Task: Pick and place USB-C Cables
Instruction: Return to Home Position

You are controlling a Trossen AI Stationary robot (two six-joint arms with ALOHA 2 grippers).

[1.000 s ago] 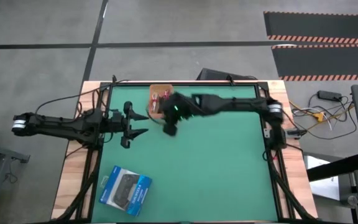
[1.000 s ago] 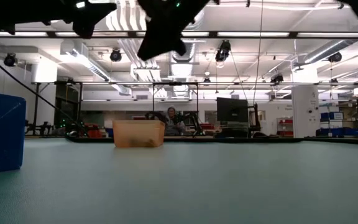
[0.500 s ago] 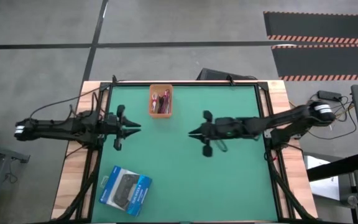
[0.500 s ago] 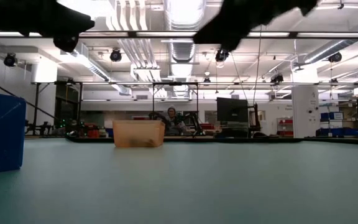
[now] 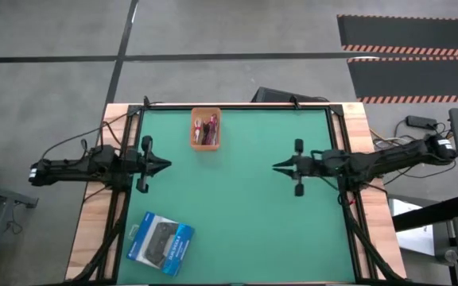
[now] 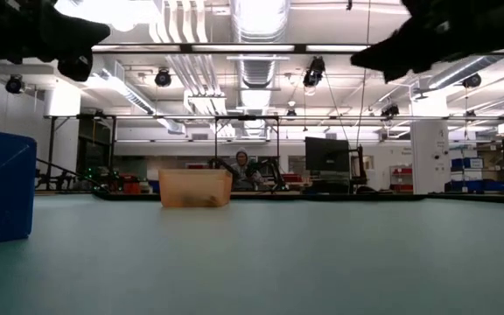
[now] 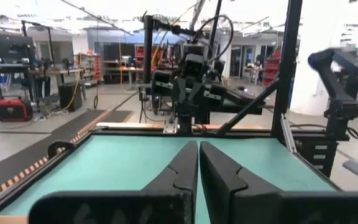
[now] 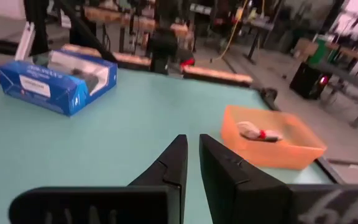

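The USB-C cables (image 5: 205,129) lie bundled inside a small orange bin (image 5: 195,137) at the table's far edge, left of centre. A pink one and a pale one (image 8: 252,131) show there. My left gripper (image 5: 167,165) hovers over the mat's left side, shut, with nothing between its fingers (image 7: 198,149). My right gripper (image 5: 275,167) hovers over the mat right of centre, pointing toward the left. Its fingers stand all but together with only a narrow slit (image 8: 192,146), and they hold nothing. Both grippers are well clear of the bin.
A blue-and-black box (image 5: 161,242) lies on the mat near the front left corner, also seen in the right wrist view (image 8: 58,78). The green mat (image 5: 245,222) is bare between the arms. A black frame (image 5: 237,106) rims the table. Beyond it is a workshop, with a person (image 6: 241,164) far off.
My right gripper has drawn away from above the orange bin, moving toward the table's right edge and slightly nearer. My left gripper has pulled back a little toward the left edge, and its fingers have gone from spread wide to shut. The cables stay in the bin.
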